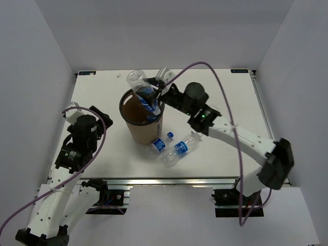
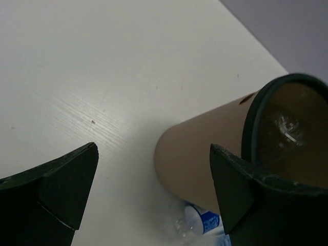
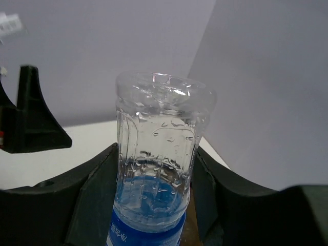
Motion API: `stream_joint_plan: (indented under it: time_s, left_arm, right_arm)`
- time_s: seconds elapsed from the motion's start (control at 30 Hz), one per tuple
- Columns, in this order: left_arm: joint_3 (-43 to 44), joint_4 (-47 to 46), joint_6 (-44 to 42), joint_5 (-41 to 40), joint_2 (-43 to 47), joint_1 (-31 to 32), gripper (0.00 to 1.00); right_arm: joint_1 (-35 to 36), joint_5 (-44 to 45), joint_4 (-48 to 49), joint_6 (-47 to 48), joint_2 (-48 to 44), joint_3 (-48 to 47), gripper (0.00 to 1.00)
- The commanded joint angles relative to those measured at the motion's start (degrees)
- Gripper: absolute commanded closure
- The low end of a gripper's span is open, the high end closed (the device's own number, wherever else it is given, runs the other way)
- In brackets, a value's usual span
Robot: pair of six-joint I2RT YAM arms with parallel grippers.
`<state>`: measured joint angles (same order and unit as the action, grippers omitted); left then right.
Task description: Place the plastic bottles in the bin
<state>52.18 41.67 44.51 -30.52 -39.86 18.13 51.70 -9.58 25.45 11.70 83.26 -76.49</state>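
The brown bin (image 1: 146,134) stands mid-table. My right gripper (image 1: 156,93) is shut on a clear plastic bottle (image 1: 141,88) with a blue label. It holds the bottle tilted, base up, with the lower end inside the bin's rim. In the right wrist view the bottle (image 3: 159,154) sits between both fingers (image 3: 95,200). Two more bottles (image 1: 159,145) (image 1: 179,148) lie on the table just in front of the bin. My left gripper (image 1: 86,113) is open and empty, left of the bin. Its view shows the bin (image 2: 205,154), something clear glinting inside it (image 2: 287,130), and one lying bottle (image 2: 202,221).
White walls enclose the table (image 1: 102,92) on the left, back and right. The right arm's cable (image 1: 220,77) arcs over the back right of the table. The table's front edge runs just above the arm bases.
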Motion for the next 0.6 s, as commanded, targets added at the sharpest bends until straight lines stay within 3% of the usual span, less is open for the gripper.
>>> stream_joint_plan:
  time_s: [0.0,0.23,0.4,0.57]
  left_arm:
    - [-2.3,0.5,-1.0,5.5,1.8,0.1,0.02]
    - [-6.0,-2.0,-1.5,9.9,2.1,0.1,0.02]
    - [-6.5,-2.4,-1.9,12.8,1.9,0.1,0.02]
    - [-8.8,-4.7,-4.2,18.1,4.0,0.1,0.02]
  right_arm:
    - [-0.2,-6.0,14.2,6.7,5.6,0.4,0.66]
    - [-0.2,-7.7,21.1,4.6,10.2,4.3,0.58]
    - [-0.3,-2.7,19.0,2.5,9.6,5.1,0.11]
    - [-0.5,3.1,9.6,-0.7,6.2,2.9,0.11]
